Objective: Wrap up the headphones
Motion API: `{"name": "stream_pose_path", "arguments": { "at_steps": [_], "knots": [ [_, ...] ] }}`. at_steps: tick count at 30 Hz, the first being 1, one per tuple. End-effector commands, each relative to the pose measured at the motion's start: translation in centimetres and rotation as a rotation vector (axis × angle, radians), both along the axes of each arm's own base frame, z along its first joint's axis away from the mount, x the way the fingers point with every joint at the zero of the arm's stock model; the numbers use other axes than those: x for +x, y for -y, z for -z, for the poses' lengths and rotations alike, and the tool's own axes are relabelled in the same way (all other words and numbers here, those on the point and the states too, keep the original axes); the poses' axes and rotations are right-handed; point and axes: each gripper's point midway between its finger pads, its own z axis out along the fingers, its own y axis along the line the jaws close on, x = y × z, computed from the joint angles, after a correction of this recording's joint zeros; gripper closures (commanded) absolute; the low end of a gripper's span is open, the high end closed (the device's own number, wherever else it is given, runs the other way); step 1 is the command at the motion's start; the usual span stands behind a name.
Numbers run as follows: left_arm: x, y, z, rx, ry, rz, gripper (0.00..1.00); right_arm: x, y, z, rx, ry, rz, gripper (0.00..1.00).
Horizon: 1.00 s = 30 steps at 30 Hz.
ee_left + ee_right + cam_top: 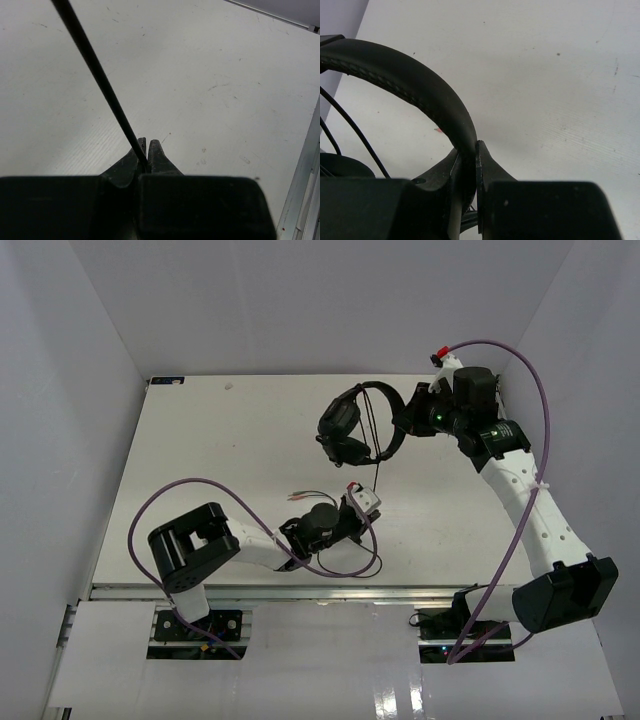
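In the lower left of the overhead view, the left arm is seen folded low over the table (pixel 200 430), with a purple robot cable (pixel 190 483) looped around it. Just right of lower centre, the left gripper (pixel 364 502) is clamped on the thin black cable (pixel 95 70). In the left wrist view the cable is pinched at the very tips of the jaws and runs taut toward the upper left of that frame. A hold so near the tips is judged fragile: the cable could be slipped out if it were pulled sideways during winding. The loose end with the reddish plugs (pixel 303 495) lies on the table just left of that gripper, close to the purple loop, where it could be snagged.

At upper centre the headphones (pixel 352 430) are found, earcups to the left, with the cable running down from them toward the left gripper. At the upper right, the right gripper (pixel 410 418) is closed on the headband (pixel 415 80), which is seen wedged between its jaws in the right wrist view. The padded band is curved and smooth, so it could be twisted out of the hold if the cable were tensioned too hard. Too much tension would also strain the cable where it enters the earcup. With too little, the turns would be expected to slide off.
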Motion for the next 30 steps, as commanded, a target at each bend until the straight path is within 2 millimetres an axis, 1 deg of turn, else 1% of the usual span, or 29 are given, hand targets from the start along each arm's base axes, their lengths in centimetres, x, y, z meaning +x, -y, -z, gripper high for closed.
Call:
{"name": "stream_pose_path", "arguments": {
  "at_steps": [1,5,7,8,10,11,13,15,18,20,25,30],
  "knots": [
    [-0.8,-2.0,2.4,0.091,-0.013,-0.014,0.98,-1.8,-1.8,-9.0,0.223,0.163,-0.142,0.92],
    [-0.5,-3.5,1.3,0.053,0.013,-0.049,0.97,-3.6,-2.1,-9.7,0.271,0.167,-0.279,0.92],
    [-0.4,-4.6,0.4,0.016,0.026,-0.066,0.94,-4.8,-2.7,-9.7,0.292,0.152,-0.361,0.92],
    [-0.5,-5.2,0.4,0.009,0.021,-0.070,0.91,-5.2,-2.8,-9.8,0.302,0.147,-0.393,0.92],
    [-0.3,-5.8,-0.7,-0.029,0.028,-0.073,0.89,-5.6,-2.7,-9.8,0.307,0.148,-0.415,0.92],
    [-0.1,-6.5,-1.3,-0.051,0.026,-0.080,0.87,-6.0,-2.7,-9.9,0.310,0.151,-0.437,0.92],
    [-0.2,-7.2,-1.2,-0.063,0.008,-0.070,0.86,-6.5,-2.8,-10.2,0.314,0.159,-0.464,0.92],
    [0.3,-8.1,-1.5,-0.079,0.002,-0.081,0.86,-7.0,-2.8,-10.6,0.319,0.167,-0.482,0.92],
    [1.0,-9.4,-1.2,-0.088,-0.020,-0.108,0.84,-7.8,-2.9,-11.5,0.324,0.189,-0.501,0.92],
    [1.4,-9.9,-1.2,-0.097,-0.028,-0.123,0.83,-8.4,-2.9,-12.0,0.327,0.197,-0.512,0.92],
    [2.3,-10.7,-1.0,-0.110,-0.045,-0.151,0.79,-9.6,-2.8,-12.9,0.330,0.218,-0.530,0.92],
    [2.9,-11.5,-0.3,-0.108,-0.063,-0.173,0.79,-10.5,-2.5,-14.0,0.324,0.255,-0.535,0.92]
  ]
}}
